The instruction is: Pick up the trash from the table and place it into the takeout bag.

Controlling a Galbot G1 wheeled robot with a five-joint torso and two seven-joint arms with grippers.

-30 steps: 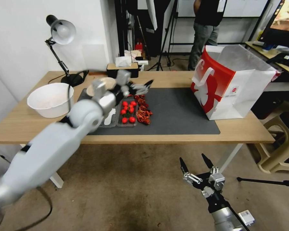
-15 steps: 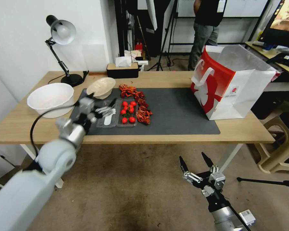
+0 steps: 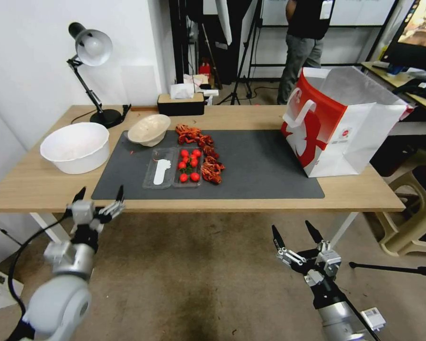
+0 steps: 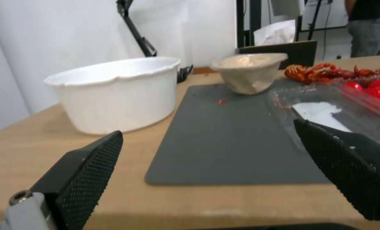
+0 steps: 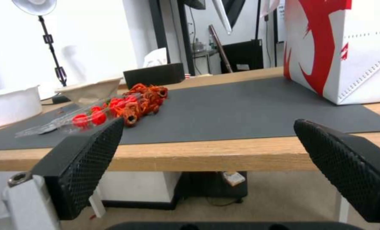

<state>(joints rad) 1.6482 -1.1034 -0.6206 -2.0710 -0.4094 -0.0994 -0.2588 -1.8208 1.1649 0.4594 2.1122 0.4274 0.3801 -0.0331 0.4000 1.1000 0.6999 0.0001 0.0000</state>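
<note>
Head view: the worktop (image 3: 42, 187) runs across the middle, with a dark grey mat (image 3: 265, 166) on it. The takeout bag (image 3: 345, 123) stands upright at about 2 o'clock from the mat's centre, at the mat's right end, its mouth open. At the mat's 10 o'clock corner sits a beige bowl (image 3: 149, 129), tilted. Below it lies a clear plastic tray (image 3: 173, 168) with red tomatoes in one half and a white piece in the other; a heap of red crayfish shells (image 3: 204, 154) lies just beside it at its 2 o'clock. A white bowl (image 3: 75, 147) stands on bare wood at 9 o'clock off the mat, a desk lamp (image 3: 92, 71) behind it at 12 o'clock, and a dark tissue box (image 3: 181, 103) at the far edge. The left hand (image 3: 98, 202) hangs before the worktop's near edge at 7 o'clock, fingers spread, holding nothing. The right hand (image 3: 296, 234) hangs over the floor at 5 o'clock, also spread and empty.

Left wrist view: the left hand (image 4: 224, 159), spread wide, frames the white bowl (image 4: 117, 92), the beige bowl (image 4: 249, 72) and the tray (image 4: 339, 105).

Right wrist view: the right hand (image 5: 215, 166), spread wide, sits in front of the worktop's edge; the takeout bag (image 5: 347, 48) stands on the mat (image 5: 241, 108), well apart from the shells (image 5: 143, 99).
</note>
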